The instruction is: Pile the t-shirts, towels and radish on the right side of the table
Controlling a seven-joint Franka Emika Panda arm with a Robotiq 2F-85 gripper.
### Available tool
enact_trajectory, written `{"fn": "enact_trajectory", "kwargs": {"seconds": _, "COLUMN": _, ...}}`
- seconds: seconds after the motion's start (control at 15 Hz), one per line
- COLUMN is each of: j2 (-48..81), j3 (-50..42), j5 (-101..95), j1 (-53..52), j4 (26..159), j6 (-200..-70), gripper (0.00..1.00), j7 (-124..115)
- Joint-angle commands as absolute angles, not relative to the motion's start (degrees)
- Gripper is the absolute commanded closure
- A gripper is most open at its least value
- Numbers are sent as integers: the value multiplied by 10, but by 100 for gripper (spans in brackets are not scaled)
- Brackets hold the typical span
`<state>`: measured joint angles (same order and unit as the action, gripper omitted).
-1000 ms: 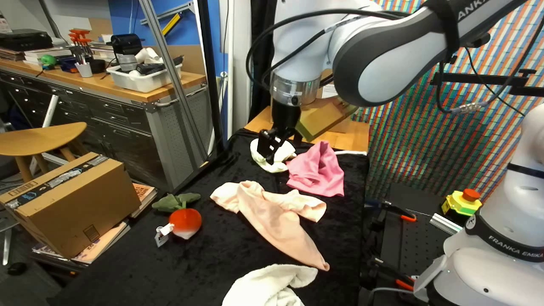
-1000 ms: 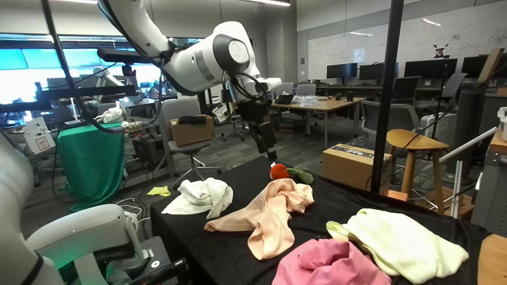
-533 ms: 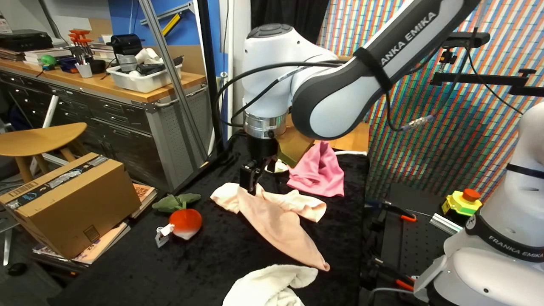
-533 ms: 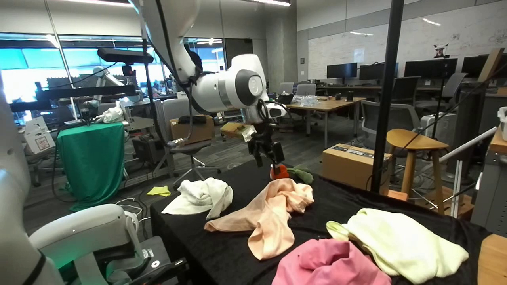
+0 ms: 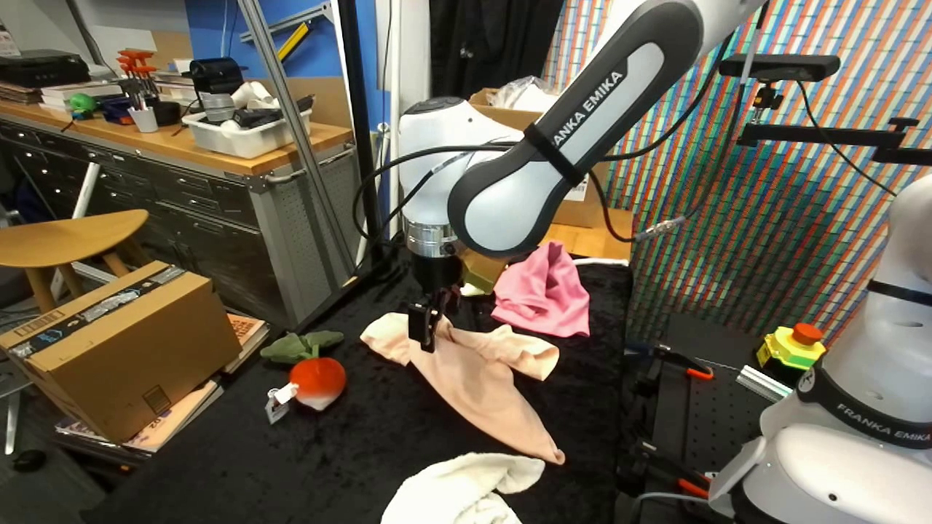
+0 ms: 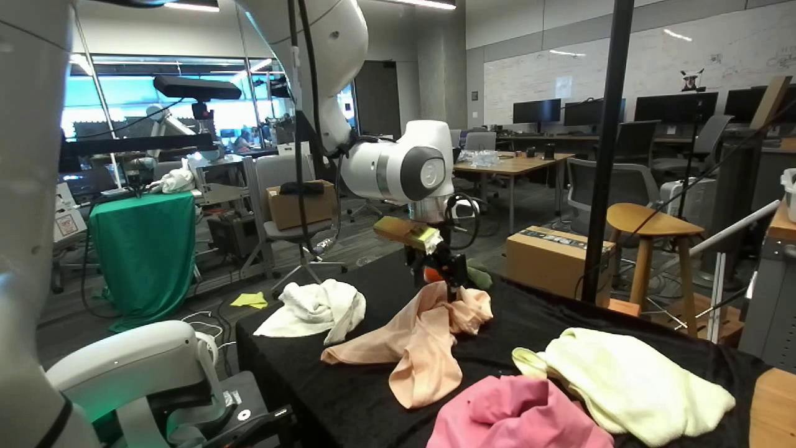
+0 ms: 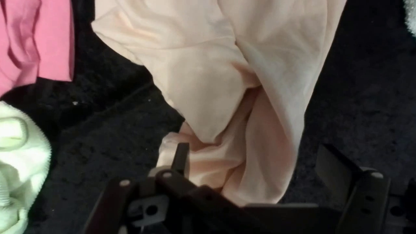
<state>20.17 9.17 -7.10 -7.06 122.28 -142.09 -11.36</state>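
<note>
Peach T-shirt is sprawling over the middle of the black counter, with the pale yellow towel and pink cloth sitting next to each other toward one end and the white towel lying on the opposite side of it. So what the next move is hinging on, imo: the gripper is hanging right over the shirt's bunched end, the one farther from the robot's base. Its fingers are standing wide apart, not gripping anything. In the wrist view most of that bunch is showing between them, one finger overlapping the fabric's edge and the other sitting past it over black. Whether they're touching cloth, I'm not able to tell.

As for which way the shirt's pointing: its long axis is running away from the gripper, crosswise to the line the fingers would be closing along. It's forking too, and both tails are reaching toward the base side. One pinch there would probably be leaving those dragging. My guess is the pile's going by the pink and yellow stuff.

Smallest bit: the radish is sitting near that bunched end, not touching it.
</note>
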Motion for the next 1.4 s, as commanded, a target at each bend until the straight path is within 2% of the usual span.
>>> {"fn": "enact_trajectory", "kwargs": {"seconds": 0.0, "j2": 236, "j3": 88, "j5": -41, "j1": -73, "j4": 1189, "j6": -1410, "gripper": 0, "j7": -51}}
{"fn": "enact_trajectory", "kwargs": {"seconds": 0.6, "j2": 263, "j3": 47, "j5": -80, "j1": -95, "j4": 1187, "j6": -1432, "gripper": 1, "j7": -68}}
{"fn": "enact_trajectory", "kwargs": {"seconds": 0.67, "j2": 262, "j3": 45, "j5": -80, "j1": -96, "j4": 1188, "j6": -1435, "gripper": 26, "j7": -67}}
{"fn": "enact_trajectory", "kwargs": {"seconds": 0.73, "j2": 261, "j3": 44, "j5": -77, "j1": -96, "j4": 1190, "j6": -1437, "gripper": 26, "j7": -65}}
{"fn": "enact_trajectory", "kwargs": {"seconds": 0.8, "j2": 258, "j3": 44, "j5": -76, "j1": -96, "j4": 1192, "j6": -1439, "gripper": 32, "j7": -65}}
{"fn": "enact_trajectory", "kwargs": {"seconds": 1.2, "j2": 242, "j3": 59, "j5": -54, "j1": -88, "j4": 1205, "j6": -1443, "gripper": 79, "j7": -47}}
{"fn": "enact_trajectory", "kwargs": {"seconds": 1.33, "j2": 218, "j3": 66, "j5": -43, "j1": -85, "j4": 1221, "j6": -1451, "gripper": 90, "j7": -41}}
